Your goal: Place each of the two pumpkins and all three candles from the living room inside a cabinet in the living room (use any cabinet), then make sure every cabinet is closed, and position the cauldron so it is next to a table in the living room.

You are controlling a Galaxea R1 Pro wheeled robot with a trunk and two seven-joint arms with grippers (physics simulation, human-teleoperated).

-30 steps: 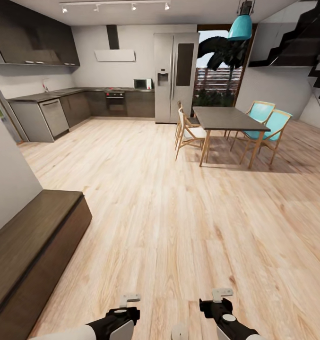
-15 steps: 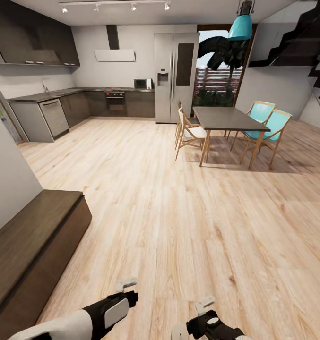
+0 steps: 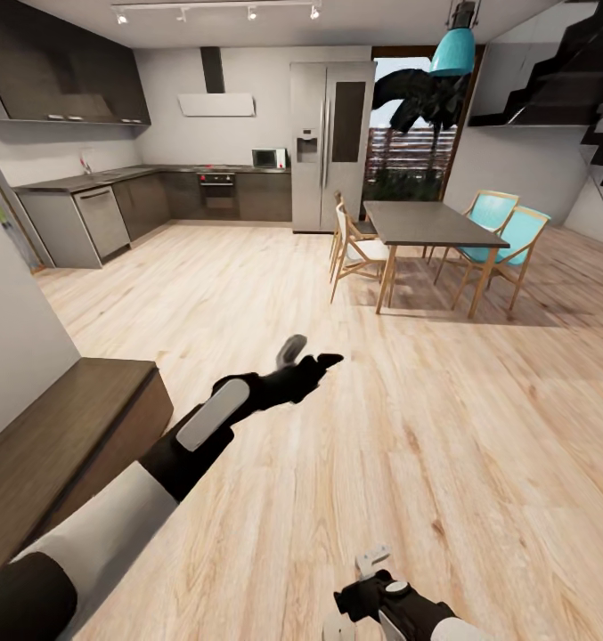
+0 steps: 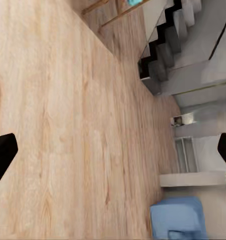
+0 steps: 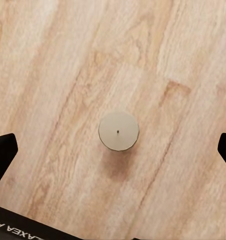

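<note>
Floor of pale wood planks runs from the bottom of the head view up to the far kitchen. At the bottom edge, right of centre, the right pincer sits low, and beside it at the very bottom a pale round top peeks in: a candle. In the right wrist view that candle stands upright on the planks in the middle of the frame, wick showing as a dot, with the two dark fingertips at the left and right edges, wide apart and well clear of it.

Above, in the centre of the head view, the left arm reaches up and to the right, its left pincer over bare floor. The left wrist view shows its fingertips at the two side edges, spread apart with nothing between them, and beyond them planks, a dark staircase and a blue seat at the lower right.

At the left edge of the head view the long, low dark-brown cabinet stands against a pale wall, its fronts shut as far as can be seen.

Farther back, right of centre, a dining table has turquoise chairs on its right and pale chairs on its left. At the upper left is the grey kitchen, with a steel fridge at upper centre and a teal lamp hanging to its right.
</note>
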